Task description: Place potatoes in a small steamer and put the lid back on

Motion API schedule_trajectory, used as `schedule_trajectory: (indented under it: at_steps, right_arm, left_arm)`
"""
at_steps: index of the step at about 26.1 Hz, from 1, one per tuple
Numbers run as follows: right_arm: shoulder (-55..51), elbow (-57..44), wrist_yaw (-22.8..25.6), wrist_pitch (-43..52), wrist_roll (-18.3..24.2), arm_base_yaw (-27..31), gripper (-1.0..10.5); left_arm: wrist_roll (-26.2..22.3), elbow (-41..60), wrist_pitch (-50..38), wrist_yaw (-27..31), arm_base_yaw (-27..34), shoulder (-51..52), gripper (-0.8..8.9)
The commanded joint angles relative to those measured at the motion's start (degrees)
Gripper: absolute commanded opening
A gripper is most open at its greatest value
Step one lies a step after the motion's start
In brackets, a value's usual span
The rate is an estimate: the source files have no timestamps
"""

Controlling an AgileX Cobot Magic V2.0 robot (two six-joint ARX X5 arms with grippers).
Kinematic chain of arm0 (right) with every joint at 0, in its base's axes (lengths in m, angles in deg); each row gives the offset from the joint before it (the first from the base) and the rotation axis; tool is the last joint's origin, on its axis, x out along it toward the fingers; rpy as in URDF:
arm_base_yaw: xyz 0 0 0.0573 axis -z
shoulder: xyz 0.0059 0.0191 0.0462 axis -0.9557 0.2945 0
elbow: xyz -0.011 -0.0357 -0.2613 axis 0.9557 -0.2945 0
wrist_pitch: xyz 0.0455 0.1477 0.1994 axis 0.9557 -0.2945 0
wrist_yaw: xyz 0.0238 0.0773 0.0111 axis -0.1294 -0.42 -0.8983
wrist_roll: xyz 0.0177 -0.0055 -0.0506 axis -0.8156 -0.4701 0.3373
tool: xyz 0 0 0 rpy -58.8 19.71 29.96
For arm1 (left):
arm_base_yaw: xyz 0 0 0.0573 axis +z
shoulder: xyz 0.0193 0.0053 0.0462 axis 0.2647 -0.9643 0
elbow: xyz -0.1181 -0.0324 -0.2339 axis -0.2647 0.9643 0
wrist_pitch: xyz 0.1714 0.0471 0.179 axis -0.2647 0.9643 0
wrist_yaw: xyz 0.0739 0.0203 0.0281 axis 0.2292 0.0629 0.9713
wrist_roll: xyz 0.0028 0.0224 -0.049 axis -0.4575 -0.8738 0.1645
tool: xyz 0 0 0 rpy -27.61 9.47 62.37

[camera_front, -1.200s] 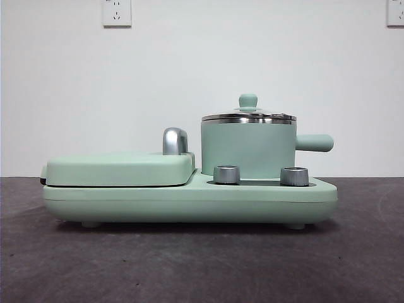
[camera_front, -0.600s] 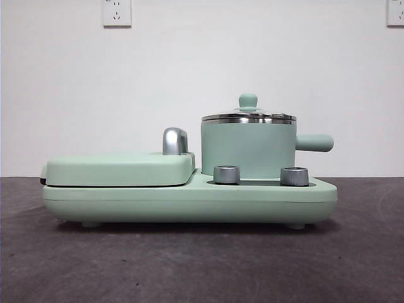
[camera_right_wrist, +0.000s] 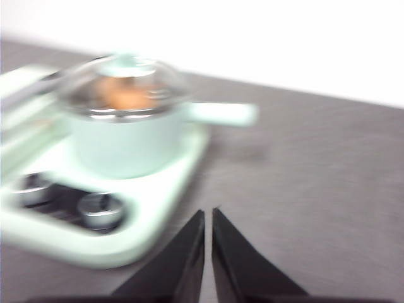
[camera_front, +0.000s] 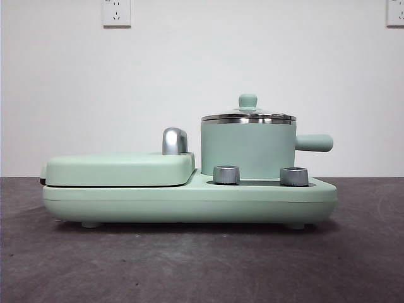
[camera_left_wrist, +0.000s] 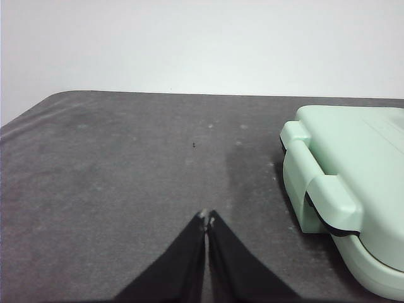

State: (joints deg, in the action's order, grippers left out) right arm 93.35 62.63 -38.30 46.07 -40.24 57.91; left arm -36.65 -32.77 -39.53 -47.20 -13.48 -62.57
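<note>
The mint-green small steamer (camera_front: 248,150) stands on the right half of the green cooker base (camera_front: 189,201), its stubby handle pointing right. The glass lid (camera_front: 248,115) with its green knob sits on the steamer's steel rim. In the blurred right wrist view the orange-brown potatoes (camera_right_wrist: 123,95) show through the lid (camera_right_wrist: 126,79), inside the steamer (camera_right_wrist: 126,142). My right gripper (camera_right_wrist: 208,214) is shut and empty, over the dark table apart from the cooker. My left gripper (camera_left_wrist: 207,218) is shut and empty, over bare table beside the griddle end of the cooker (camera_left_wrist: 353,189).
A flat green griddle cover (camera_front: 120,168) with a chrome handle (camera_front: 175,141) fills the cooker's left half. Two steel dials (camera_front: 226,174) sit at the front below the steamer. A white wall with two sockets stands behind. No arm shows in the front view.
</note>
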Motion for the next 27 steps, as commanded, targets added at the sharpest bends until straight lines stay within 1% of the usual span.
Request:
schedule_trajectory:
  at_steps: [1, 3, 7, 12, 16, 27]
  right_arm:
    - [-7.2, -9.2, 0.0, 3.5, 0.6, 3.7, 0.2]
    - [-11.0, -13.4, 0.0, 3.8, 0.6, 5.8, 0.2]
    - [-11.3, -18.6, -0.2, 7.8, 0.6, 8.2, 0.2]
    - [-11.3, -18.6, 0.2, 10.3, 2.3, 9.1, 0.2]
    - [-11.3, -18.6, -0.3, 10.3, 1.2, 9.1, 0.2]
    - [-11.3, -18.6, 0.0, 10.3, 1.1, 9.2, 0.2]
  left_arm:
    - [-0.5, 1.1, -0.9, 0.2, 0.0, 0.0, 0.06]
    - [-0.5, 1.1, -0.9, 0.2, 0.0, 0.0, 0.06]
    - [-0.5, 1.1, -0.9, 0.2, 0.0, 0.0, 0.06]
    - [-0.5, 1.1, -0.9, 0.2, 0.0, 0.0, 0.06]
    - [-0.5, 1.1, -0.9, 0.2, 0.0, 0.0, 0.06]
    - [-0.5, 1.1, -0.9, 0.2, 0.0, 0.0, 0.06]
